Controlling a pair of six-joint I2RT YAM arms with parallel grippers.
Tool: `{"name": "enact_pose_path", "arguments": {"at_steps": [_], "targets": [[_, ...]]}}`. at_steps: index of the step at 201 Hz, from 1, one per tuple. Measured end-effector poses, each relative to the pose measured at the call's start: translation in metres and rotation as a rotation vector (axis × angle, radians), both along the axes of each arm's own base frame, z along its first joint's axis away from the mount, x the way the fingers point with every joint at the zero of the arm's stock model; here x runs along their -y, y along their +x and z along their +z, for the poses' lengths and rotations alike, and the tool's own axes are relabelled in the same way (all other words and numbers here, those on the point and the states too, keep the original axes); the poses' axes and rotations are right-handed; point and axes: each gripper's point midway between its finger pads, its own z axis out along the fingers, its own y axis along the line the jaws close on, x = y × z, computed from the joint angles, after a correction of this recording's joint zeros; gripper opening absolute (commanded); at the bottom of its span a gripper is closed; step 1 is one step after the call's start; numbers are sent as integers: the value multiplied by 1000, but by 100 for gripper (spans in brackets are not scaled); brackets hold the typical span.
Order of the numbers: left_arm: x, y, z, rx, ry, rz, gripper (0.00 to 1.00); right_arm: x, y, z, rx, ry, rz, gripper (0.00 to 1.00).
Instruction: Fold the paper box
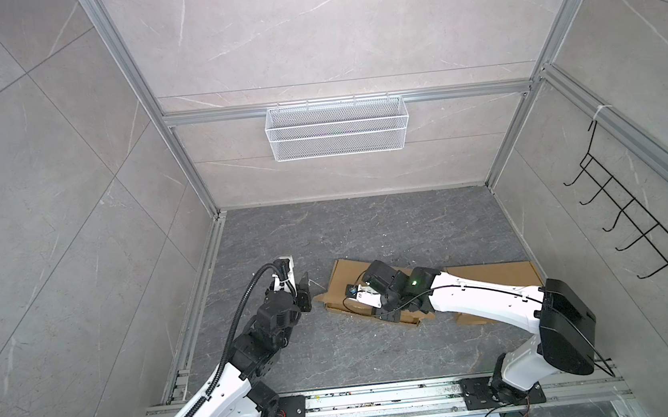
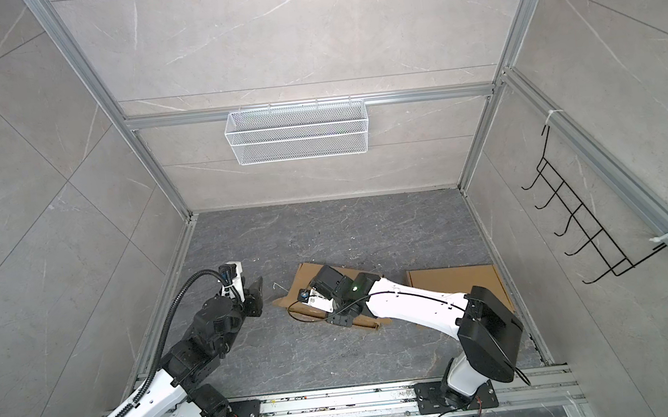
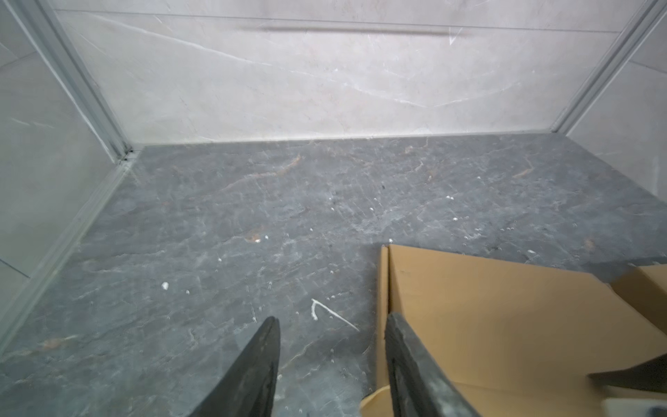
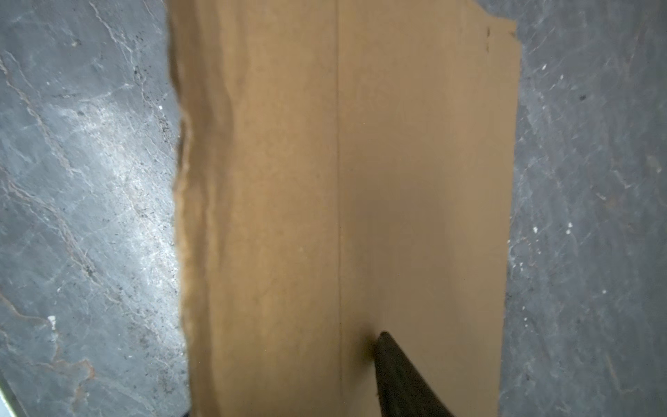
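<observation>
The paper box is a flattened brown cardboard sheet [image 1: 341, 275] [image 2: 452, 281] lying on the dark grey floor, partly covered by my right arm. My right gripper [image 1: 374, 276] points straight down onto it. In the right wrist view one dark fingertip [image 4: 397, 372] rests on the cardboard [image 4: 415, 180] beside a crease, well off centre. The other finger is hidden by a raised, blurred cardboard layer. My left gripper [image 1: 304, 289] [image 3: 332, 319] stands open just left of the box's left edge [image 3: 384, 289], holding nothing. Bare floor shows between its fingers.
A white wire basket [image 1: 337, 127] hangs on the back wall and a black hook rack [image 1: 638, 213] on the right wall. A thin white scrap [image 3: 317, 307] lies on the floor by the left gripper. Aluminium rails [image 1: 384, 397] run along the front.
</observation>
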Motion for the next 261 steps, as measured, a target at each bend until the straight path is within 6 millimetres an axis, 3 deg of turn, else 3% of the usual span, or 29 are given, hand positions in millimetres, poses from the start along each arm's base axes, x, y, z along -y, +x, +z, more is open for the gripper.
{"name": "enact_pose_path", "arguments": {"at_steps": [31, 64, 105, 143, 169, 200, 217, 240, 261], "targets": [[34, 33, -1, -164, -37, -130, 65, -2, -4, -9, -26, 10, -25, 64], [60, 65, -50, -424, -65, -234, 64, -2, -8, -14, -47, 35, -47, 66], [82, 52, -114, -667, -84, -339, 65, -9, -16, 5, -82, 137, -67, 69], [82, 44, -146, -770, -71, -342, 65, -8, -25, 29, -111, 262, -122, 69], [78, 40, -154, -784, -60, -330, 64, 19, -9, 50, -116, 378, -331, 66], [73, 35, -167, -810, -52, -305, 64, 76, 22, 58, -120, 468, -732, 65], [73, 35, -169, -806, -64, -302, 63, 103, 26, 46, -147, 471, -908, 67], [75, 35, -170, -789, -85, -302, 63, 137, 19, 14, -222, 462, -1103, 68], [74, 35, -169, -774, -102, -294, 64, 148, 12, -7, -299, 459, -1189, 67]]}}
